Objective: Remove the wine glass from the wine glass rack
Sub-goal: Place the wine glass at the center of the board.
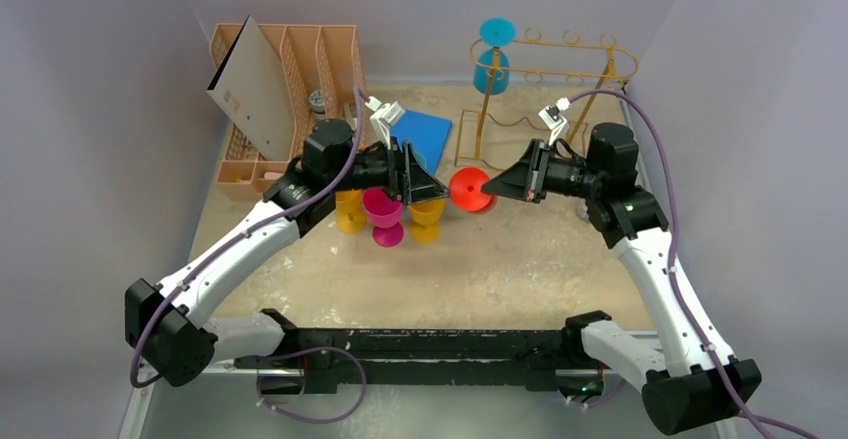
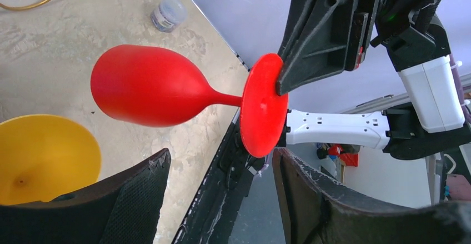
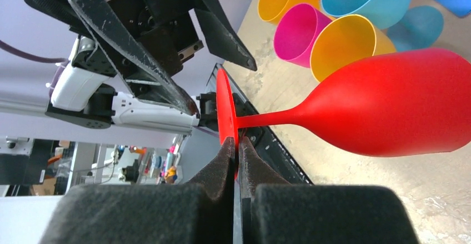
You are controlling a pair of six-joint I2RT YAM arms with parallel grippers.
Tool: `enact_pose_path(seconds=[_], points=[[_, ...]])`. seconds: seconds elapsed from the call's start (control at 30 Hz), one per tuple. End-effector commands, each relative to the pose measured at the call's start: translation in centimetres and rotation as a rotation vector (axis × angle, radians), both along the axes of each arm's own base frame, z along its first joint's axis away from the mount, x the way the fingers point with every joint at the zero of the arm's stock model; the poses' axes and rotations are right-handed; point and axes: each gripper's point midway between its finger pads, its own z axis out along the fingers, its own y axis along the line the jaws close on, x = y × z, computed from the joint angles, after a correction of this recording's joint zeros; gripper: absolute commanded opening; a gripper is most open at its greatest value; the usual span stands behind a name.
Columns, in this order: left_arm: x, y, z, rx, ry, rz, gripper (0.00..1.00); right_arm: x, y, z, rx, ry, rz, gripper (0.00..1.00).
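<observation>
Red glass [image 1: 468, 189] is off the rack [image 1: 560, 44], held upside down in the air above the desk [image 1: 520, 269], between the two arms. Right gripper [image 3: 236, 149] is clamped on the rim of its foot only: thin pinch, long lever. Left gripper [image 2: 222, 183] is spread wide, holds nothing, and faces the glass.

Risks:
- Glass pivots or slips out of that edge pinch.
- Left fingers knock the bowl while closing in.
- Right lets go before left has it, and the glass drops onto the cups.

Pink cup [image 1: 383, 214] and two yellow ones sit just below the left gripper. Blue glass [image 1: 491, 71] hangs on the rack, well behind. Organizer [image 1: 300, 69] is far left, not in the way.
</observation>
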Motion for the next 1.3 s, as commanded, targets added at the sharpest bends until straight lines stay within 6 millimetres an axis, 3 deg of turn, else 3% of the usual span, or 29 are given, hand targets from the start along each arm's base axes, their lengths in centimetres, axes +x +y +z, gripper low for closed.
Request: enact_pose_path(seconds=[0.0, 0.1, 0.33, 0.63, 0.83, 1.07, 1.2, 1.27], points=[[0.5, -0.4, 2.6, -0.055, -0.072, 0.002, 0.65, -1.4, 0.4, 1.4, 0.026, -0.053, 0.075, 0.0], [0.5, -0.6, 2.1, -0.049, -0.054, -0.009, 0.63, -1.7, 0.5, 1.3, 0.026, -0.039, 0.088, 0.0], [0.3, -1.4, 3.0, -0.111, -0.074, -0.04, 0.59, -2.2, 0.5, 1.1, 0.029, -0.014, 0.109, 0.0], [-0.4, -2.7, 3.3, -0.147, -0.077, -0.107, 0.28, -2.3, 0.5, 0.6, 0.016, -0.002, 0.118, 0.0], [-1.8, -3.3, 3.1, -0.151, -0.07, -0.187, 0.14, -2.1, 0.5, 0.3, 0.008, -0.004, 0.11, 0.0], [-2.7, -3.9, 2.6, -0.136, -0.06, -0.247, 0.21, -2.0, 0.4, 0.1, 0.003, -0.011, 0.105, 0.0], [-2.7, -4.1, 2.7, -0.13, -0.065, -0.245, 0.02, -2.0, 0.4, 0.0, 0.002, -0.012, 0.104, 0.0], [-2.5, -4.1, 2.7, -0.126, -0.066, -0.235, 0.0, -2.0, 0.4, -0.1, 0.001, -0.01, 0.105, 0.0]])
